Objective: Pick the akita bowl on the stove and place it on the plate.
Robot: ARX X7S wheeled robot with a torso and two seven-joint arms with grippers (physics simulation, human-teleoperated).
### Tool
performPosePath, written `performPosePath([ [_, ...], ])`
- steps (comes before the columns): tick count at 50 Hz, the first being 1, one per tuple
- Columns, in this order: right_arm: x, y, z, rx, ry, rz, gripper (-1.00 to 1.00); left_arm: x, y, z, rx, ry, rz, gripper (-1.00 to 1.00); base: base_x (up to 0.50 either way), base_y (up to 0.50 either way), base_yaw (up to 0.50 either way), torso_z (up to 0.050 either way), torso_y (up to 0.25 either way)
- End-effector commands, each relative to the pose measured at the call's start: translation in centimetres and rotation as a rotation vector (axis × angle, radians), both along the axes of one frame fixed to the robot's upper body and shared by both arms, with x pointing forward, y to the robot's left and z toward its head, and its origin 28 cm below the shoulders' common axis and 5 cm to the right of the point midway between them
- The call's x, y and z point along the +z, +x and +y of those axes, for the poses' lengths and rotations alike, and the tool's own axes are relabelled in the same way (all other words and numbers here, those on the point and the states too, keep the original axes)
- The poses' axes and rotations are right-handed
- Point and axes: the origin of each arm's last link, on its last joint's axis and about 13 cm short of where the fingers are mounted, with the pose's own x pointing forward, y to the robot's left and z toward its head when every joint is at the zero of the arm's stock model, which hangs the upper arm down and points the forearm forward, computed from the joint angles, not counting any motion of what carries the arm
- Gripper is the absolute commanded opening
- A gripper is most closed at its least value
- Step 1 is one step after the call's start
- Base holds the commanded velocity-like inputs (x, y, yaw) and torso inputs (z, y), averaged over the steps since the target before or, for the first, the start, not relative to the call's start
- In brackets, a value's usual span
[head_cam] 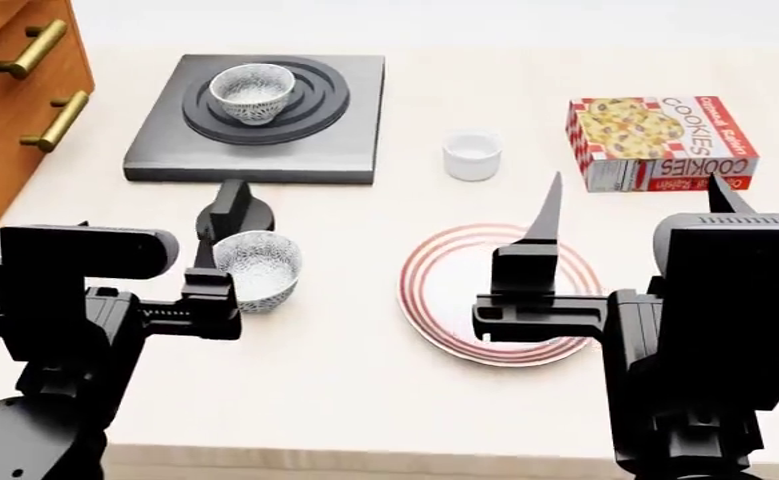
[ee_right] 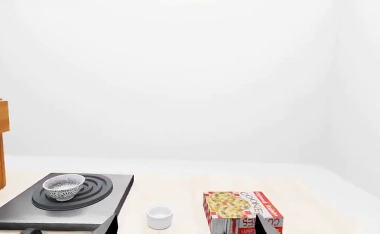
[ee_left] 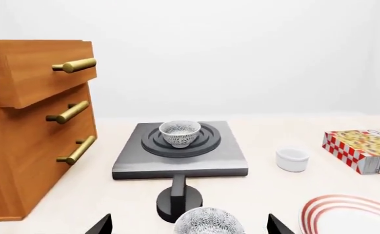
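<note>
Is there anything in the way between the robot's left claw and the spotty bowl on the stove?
Yes. A second speckled bowl sits right ahead of the left gripper, with the stove's knob just behind it. The akita bowl stands farther back on the stove.

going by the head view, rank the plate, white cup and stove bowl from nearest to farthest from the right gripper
1. plate, right under the right gripper
2. white cup, beyond the plate, mid-table
3. akita bowl, on the stove at far left
</note>
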Motion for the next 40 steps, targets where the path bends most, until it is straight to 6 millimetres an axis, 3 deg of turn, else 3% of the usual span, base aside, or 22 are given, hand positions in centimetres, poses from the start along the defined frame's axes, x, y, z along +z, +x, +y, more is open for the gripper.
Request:
performPosePath([
  [1, -0.04, -0.02, -0.03, -0.003, -0.001, 0.004, 1.0, 0.27, 0.33, -0.06, -0.001, -0.001, 0.009, 1.0, -0.06, -0.23, 0.0, 0.0, 0.0],
  [40, -0.11, 0.09, -0.05, -0.001, -0.002, 0.004, 1.0, 0.65, -0.02, -0.18, -0.019, -0.006, -0.006, 1.0, -0.07, -0.25, 0.0, 0.0, 0.0],
])
